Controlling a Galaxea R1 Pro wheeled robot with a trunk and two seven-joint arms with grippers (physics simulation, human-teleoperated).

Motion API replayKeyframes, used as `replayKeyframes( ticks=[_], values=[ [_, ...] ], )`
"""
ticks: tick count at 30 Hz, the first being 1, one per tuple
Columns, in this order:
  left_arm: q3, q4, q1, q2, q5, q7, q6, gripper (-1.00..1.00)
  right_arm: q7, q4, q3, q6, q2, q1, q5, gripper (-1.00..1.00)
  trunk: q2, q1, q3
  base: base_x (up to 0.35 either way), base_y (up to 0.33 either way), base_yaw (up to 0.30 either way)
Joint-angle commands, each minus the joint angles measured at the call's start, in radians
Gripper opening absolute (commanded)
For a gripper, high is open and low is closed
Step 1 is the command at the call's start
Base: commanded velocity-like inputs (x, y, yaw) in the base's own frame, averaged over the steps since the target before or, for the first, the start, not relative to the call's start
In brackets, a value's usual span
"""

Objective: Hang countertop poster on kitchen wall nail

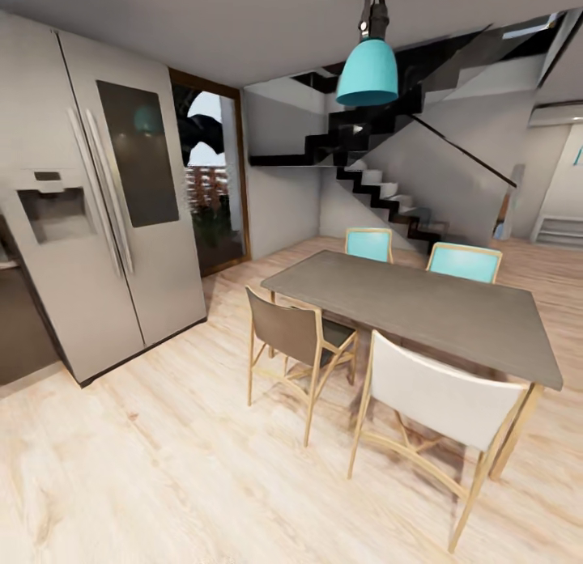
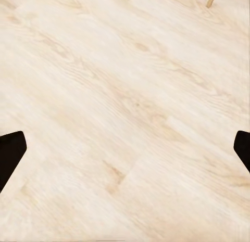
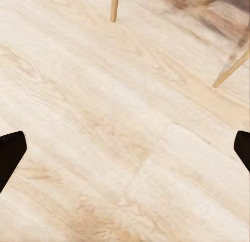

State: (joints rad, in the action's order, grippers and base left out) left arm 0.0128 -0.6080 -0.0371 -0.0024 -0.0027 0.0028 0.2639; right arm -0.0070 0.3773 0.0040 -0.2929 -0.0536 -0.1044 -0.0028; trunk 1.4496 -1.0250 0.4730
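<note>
Risk is clipping the dining table point(image 1: 421, 305) or chairs point(image 1: 295, 333) while driving; left gripper point(image 2: 125, 148) and right gripper point(image 3: 125, 148) look spread wide, empty, probably.

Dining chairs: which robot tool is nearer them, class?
Right, probably. The right tool hangs over floor near two chair legs; the left tool sits farther off.

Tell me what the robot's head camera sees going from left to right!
Fridge → glass door → brown chair → turquoise lamp → white chair.
</note>
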Motion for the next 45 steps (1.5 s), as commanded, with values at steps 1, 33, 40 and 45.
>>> replayKeyframes(
  ticks=[1, 33, 40, 45],
  values=[
    [0.001, -0.001, 0.000, 0.000, 0.000, 0.000, 0.001, 1.00, -0.001, -0.001, 0.001, -0.003, 0.000, -0.001, 0.000, 1.00, 0.000, 0.000, 0.001, 0.000, 0.000, 0.280],
    [0.001, -0.001, 0.000, 0.000, 0.000, 0.000, 0.001, 1.00, -0.001, -0.001, 0.001, -0.003, 0.000, -0.001, 0.003, 1.00, 0.000, 0.000, 0.001, 0.000, 0.000, 0.280],
    [0.001, -0.001, -0.001, -0.001, 0.000, 0.000, 0.001, 1.00, -0.001, -0.001, 0.001, -0.003, 0.000, 0.000, 0.003, 1.00, 0.000, 0.000, 0.001, 0.000, 0.000, 0.280],
    [0.001, -0.001, 0.000, -0.001, 0.000, 0.000, 0.001, 1.00, -0.001, -0.001, 0.001, -0.003, 0.000, -0.001, 0.002, 1.00, 0.000, 0.000, 0.001, 0.000, 0.000, 0.281]
  ],
)
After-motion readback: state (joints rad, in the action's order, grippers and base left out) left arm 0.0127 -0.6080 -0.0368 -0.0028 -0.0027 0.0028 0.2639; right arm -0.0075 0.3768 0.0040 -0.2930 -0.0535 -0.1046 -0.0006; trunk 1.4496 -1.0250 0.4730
